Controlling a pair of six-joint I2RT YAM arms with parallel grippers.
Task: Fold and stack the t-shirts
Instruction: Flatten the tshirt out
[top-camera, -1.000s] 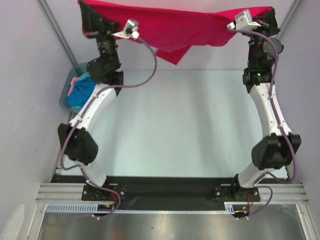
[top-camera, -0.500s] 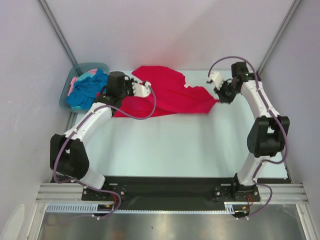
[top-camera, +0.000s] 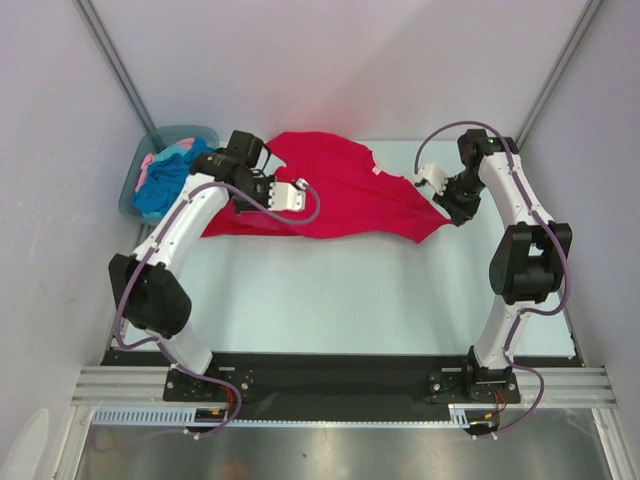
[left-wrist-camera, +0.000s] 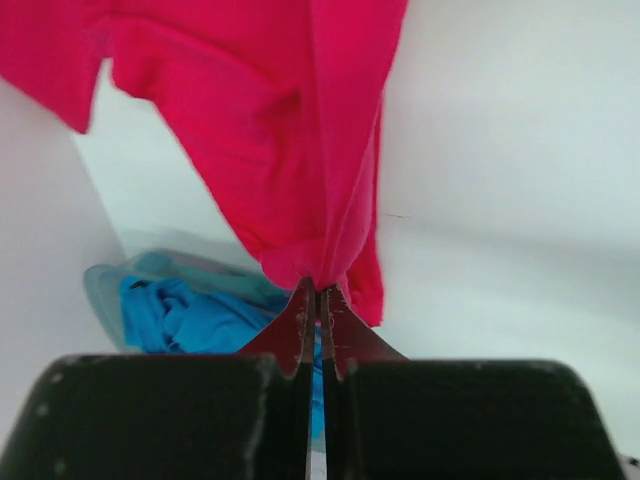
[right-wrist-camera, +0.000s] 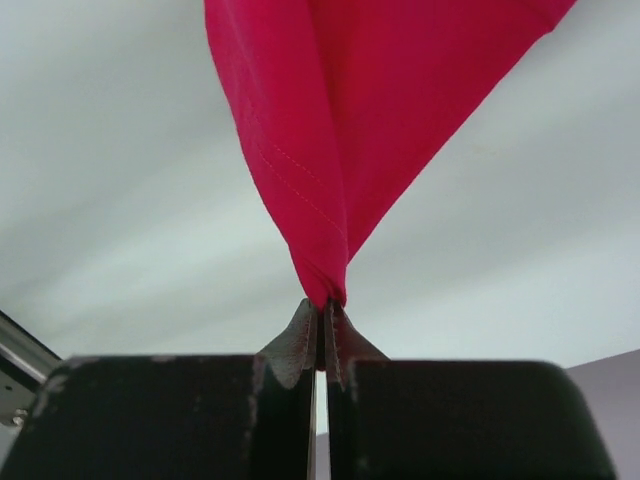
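Observation:
The crimson-red t-shirt (top-camera: 345, 195) is held spread over the far part of the table. My left gripper (top-camera: 238, 162) is shut on its left edge; in the left wrist view the fingertips (left-wrist-camera: 317, 290) pinch a bunched fold of red cloth (left-wrist-camera: 290, 130). My right gripper (top-camera: 457, 208) is shut on the shirt's right corner, and the right wrist view (right-wrist-camera: 325, 303) shows the red cloth (right-wrist-camera: 350, 100) running from the closed tips. The turquoise-blue shirt (top-camera: 168, 178) and a bit of the pale pink one (top-camera: 150, 162) lie in the tub at far left.
The grey-teal tub (top-camera: 132, 200) stands at the far left corner against the wall; it also shows in the left wrist view (left-wrist-camera: 100, 290). Grey walls close in the back and both sides. The arm bases sit on the black rail (top-camera: 330, 375) at the near edge.
A second ago both grippers held the red shirt stretched high in the air. They have come down, and the shirt now hangs with its far part on the table, pulled wider and slightly nearer.

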